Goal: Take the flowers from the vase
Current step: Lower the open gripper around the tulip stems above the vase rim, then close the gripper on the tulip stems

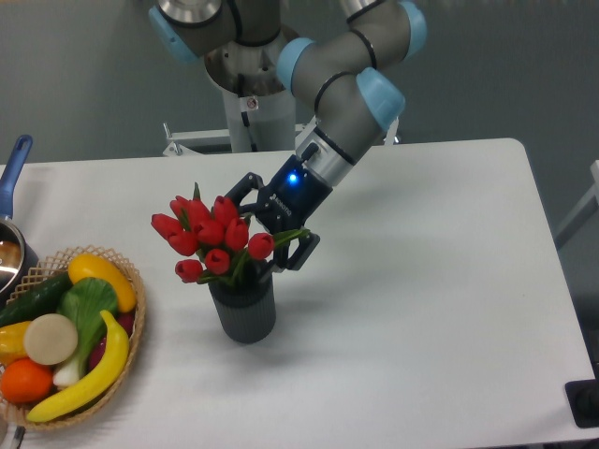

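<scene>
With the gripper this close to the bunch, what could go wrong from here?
The open gripper is level with the blooms of the flowers, so closing here may crush petals rather than catch stems. The small vase stands free on the table; a sideways push or pull could tip it.

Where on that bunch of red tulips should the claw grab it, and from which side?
Probably the green stems just under the blooms of the flowers, above the vase mouth, coming from the right rear where the open gripper is. Blooms would crush; the bunch must lift upward.
</scene>
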`<action>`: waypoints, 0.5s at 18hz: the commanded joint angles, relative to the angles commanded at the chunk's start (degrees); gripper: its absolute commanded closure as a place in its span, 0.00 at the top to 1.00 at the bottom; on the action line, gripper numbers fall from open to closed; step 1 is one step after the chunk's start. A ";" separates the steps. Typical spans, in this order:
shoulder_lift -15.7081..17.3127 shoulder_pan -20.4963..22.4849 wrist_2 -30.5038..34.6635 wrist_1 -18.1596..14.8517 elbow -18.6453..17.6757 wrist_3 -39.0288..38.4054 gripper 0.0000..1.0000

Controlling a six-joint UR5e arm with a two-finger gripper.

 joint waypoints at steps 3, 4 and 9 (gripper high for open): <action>-0.97 -0.79 -0.44 0.00 1.32 0.00 1.00; -0.97 -0.71 -0.61 0.00 1.50 0.00 0.93; -1.06 -0.53 -0.62 0.00 1.58 0.00 0.56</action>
